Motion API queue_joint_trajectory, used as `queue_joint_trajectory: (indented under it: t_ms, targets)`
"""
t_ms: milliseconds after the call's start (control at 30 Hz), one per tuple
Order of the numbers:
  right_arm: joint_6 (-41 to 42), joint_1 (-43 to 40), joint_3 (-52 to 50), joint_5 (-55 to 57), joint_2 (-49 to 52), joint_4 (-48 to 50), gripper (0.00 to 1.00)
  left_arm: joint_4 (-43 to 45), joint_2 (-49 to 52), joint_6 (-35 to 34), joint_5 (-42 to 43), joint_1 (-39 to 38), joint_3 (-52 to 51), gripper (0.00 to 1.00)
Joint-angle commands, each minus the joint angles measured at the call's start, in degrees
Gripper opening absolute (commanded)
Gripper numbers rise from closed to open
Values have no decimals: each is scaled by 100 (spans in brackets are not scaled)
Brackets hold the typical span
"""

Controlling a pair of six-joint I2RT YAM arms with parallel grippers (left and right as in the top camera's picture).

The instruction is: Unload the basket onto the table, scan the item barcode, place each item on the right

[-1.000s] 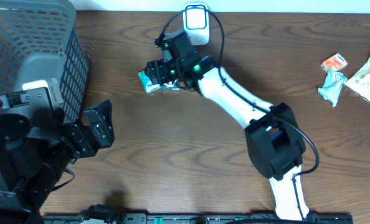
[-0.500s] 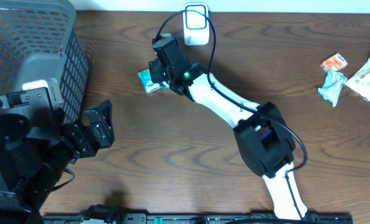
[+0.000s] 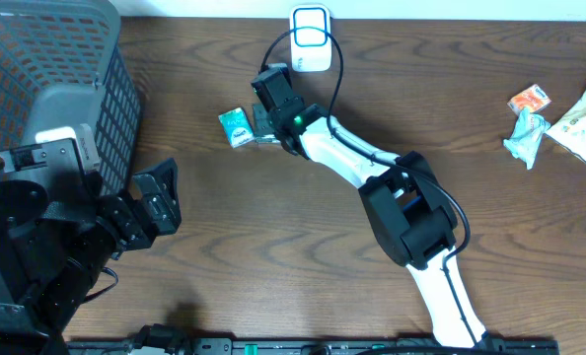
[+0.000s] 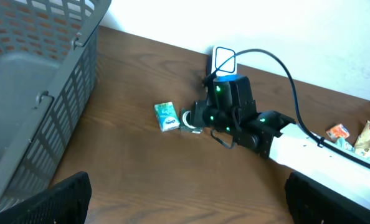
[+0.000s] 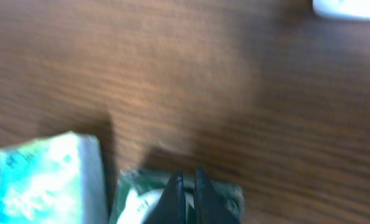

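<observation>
At twelve o'clock on the table (image 3: pixel 273 256), hard against the far edge, stands the white scanner (image 3: pixel 311 26), the right gripper's own cable (image 3: pixel 338 61) looping back along the right arm. Toward seven o'clock of the scanner and near it, the right gripper (image 3: pixel 268 114) reaches over a dark green packet (image 4: pixel 189 121) lying flat on the wood.

- Right gripper: fingers (image 5: pixel 177 190) clenched together with no gap showing, tips down on the upper face of the green packet. The wrist view is blurred; whether any wrapper is pinched between them cannot be told.
- Green packet: on the table surface, apart from the scanner, a pale round mark on its visible face. No barcode can be made out.
- Teal packet (image 3: pixel 236 126): just beside the green one at its nine o'clock, flat, slightly skewed, clear of the fingers.
- Left gripper (image 3: pixel 165 200): at eight o'clock, high above the table, released, fingers spread wide, nothing between them, well apart from both packets.
- Basket (image 3: pixel 36 59): grey mesh, at ten o'clock, filling the far left corner.
- Snack packets (image 3: pixel 584 116): a loose group at two o'clock by the right edge, well apart from both arms.
</observation>
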Motion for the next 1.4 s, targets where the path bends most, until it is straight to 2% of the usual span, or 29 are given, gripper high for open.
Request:
queue_joint_trajectory:
  t_ms: [0,233,400,633,667,733,767,900,1000,1100,1167,1300,1333,1367]
  targets:
    - [-575,-94,0,-647,2,-402,1,-13,0,-52,-74,24,42,98]
    - [-876,-81,28,-1067,-210,-1676,1,-13,0,-52,-74,24,42,98]
    - [-890,-59,28,-1062,-960,-2594,1,-13,0,-52,-74,24,42,98]
    - [-887,-50,28,-675,-1464,-2022,2,-13,0,-52,-74,24,42,98]
    - [-887,-50,28,-629,-1464,-1906,5,-13,0,-52,-74,24,42,98]
    - [-887,-50,26,-632,-1453,-1738,25,-13,0,-52,-74,24,42,98]
    - [-887,-50,26,-632,-1453,-1711,29,-13,0,-52,-74,24,42,98]
    - [-879,-50,26,-632,-1453,-1670,21,-13,0,-52,-74,24,42,98]
    - [-824,-44,26,-632,-1453,-1458,20,-13,0,-52,-74,24,42,97]
    - [-1143,-57,26,-627,-1453,-1252,15,-13,0,-52,-74,24,42,98]
    - [-1252,-92,26,-623,-1453,-1012,19,-13,0,-52,-74,24,42,98]
    - [-1250,-203,26,-627,-1453,-485,17,-13,0,-52,-74,24,42,98]
    - [-1252,-234,26,-627,-1451,-337,16,-13,0,-52,-74,24,42,98]
    - [-1257,-282,26,-623,-1425,-120,6,-13,0,-52,-74,24,42,98]
